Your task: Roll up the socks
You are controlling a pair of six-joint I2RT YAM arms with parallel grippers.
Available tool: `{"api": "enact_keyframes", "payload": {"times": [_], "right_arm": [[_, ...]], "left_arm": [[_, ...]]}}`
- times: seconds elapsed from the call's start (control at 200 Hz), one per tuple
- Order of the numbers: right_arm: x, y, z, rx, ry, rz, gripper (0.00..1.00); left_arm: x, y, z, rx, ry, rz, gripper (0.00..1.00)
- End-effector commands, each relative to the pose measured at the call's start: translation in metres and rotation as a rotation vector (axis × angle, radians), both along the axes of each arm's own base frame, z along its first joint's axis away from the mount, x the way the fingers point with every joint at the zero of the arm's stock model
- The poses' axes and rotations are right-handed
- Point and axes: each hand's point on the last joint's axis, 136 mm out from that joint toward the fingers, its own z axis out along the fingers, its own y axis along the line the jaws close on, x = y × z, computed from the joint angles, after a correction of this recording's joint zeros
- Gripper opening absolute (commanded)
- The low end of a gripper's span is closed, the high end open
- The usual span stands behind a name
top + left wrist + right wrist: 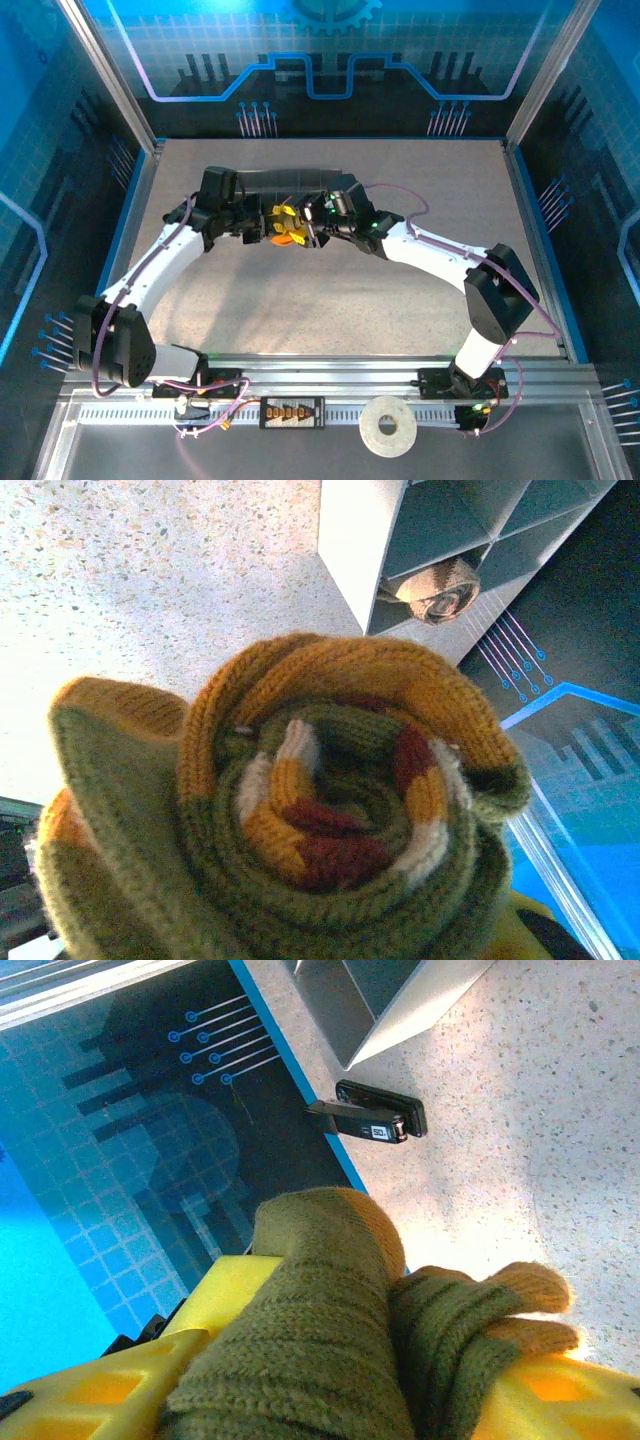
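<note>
The olive green sock (340, 810) with orange bands is wound into a tight spiral roll, held up close to the left wrist camera and hiding that gripper's fingers. In the top view the same sock (289, 229) hangs above mid-table between both grippers. My left gripper (268, 226) is shut on the roll from the left. My right gripper (400, 1340) is closing on the sock's loose cuff end (320, 1310) between its yellow fingers (130, 1370). The beige-brown sock (440, 588) sits rolled in a compartment of the grey tray (350, 550).
The grey divided tray (270, 181) lies just behind the grippers. A small black device (372, 1120) lies on the speckled table near the blue border strip. A white tape roll (387, 427) rests on the front rail.
</note>
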Motion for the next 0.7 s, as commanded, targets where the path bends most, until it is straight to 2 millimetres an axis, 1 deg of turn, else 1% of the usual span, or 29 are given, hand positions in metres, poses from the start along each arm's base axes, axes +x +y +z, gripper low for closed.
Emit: {"api": "enact_keyframes", "payload": {"times": [0.0,0.14,0.225,0.285,0.355,0.39,0.445,0.46,0.51,0.56,0.62,0.695], "right_arm": [[0.0,-0.003,-0.007,-0.036,0.015,0.01,0.59],[0.003,-0.001,-0.008,-0.03,0.018,0.004,0.54],[0.006,0.0,-0.006,-0.03,0.005,0.008,0.45],[0.005,0.001,-0.006,-0.035,0.006,0.014,0.36],[0.005,0.001,-0.006,-0.039,0.005,0.012,0.18],[0.004,0.0,-0.007,-0.048,0.007,0.012,0.1],[0.003,-0.002,-0.005,-0.058,-0.003,0.014,0.0],[0.003,-0.002,-0.005,-0.061,-0.004,0.015,0.0],[0.003,-0.004,-0.004,-0.074,-0.016,0.014,0.0],[0.003,-0.008,-0.002,-0.095,-0.039,0.013,0.0],[0.005,-0.014,0.003,-0.134,-0.082,0.017,0.0],[0.008,-0.024,0.009,-0.207,-0.149,0.025,0.0]], "left_arm": [[-0.007,-0.009,0.022,-0.04,-0.056,-0.06,0.0],[-0.007,-0.01,0.026,-0.046,-0.066,-0.06,0.0],[-0.008,-0.011,0.03,-0.051,-0.074,-0.068,0.0],[-0.009,-0.011,0.031,-0.05,-0.079,-0.069,0.0],[-0.01,-0.011,0.033,-0.05,-0.089,-0.073,0.0],[-0.01,-0.011,0.034,-0.048,-0.099,-0.076,0.0],[-0.009,-0.011,0.035,-0.045,-0.11,-0.078,0.0],[-0.009,-0.011,0.036,-0.045,-0.114,-0.078,0.0],[-0.008,-0.011,0.037,-0.044,-0.125,-0.078,0.11],[-0.008,-0.011,0.037,-0.042,-0.124,-0.076,0.26],[-0.01,-0.008,0.036,0.003,-0.155,-0.099,0.42],[-0.012,-0.001,0.037,0.057,-0.17,-0.097,0.57]]}}
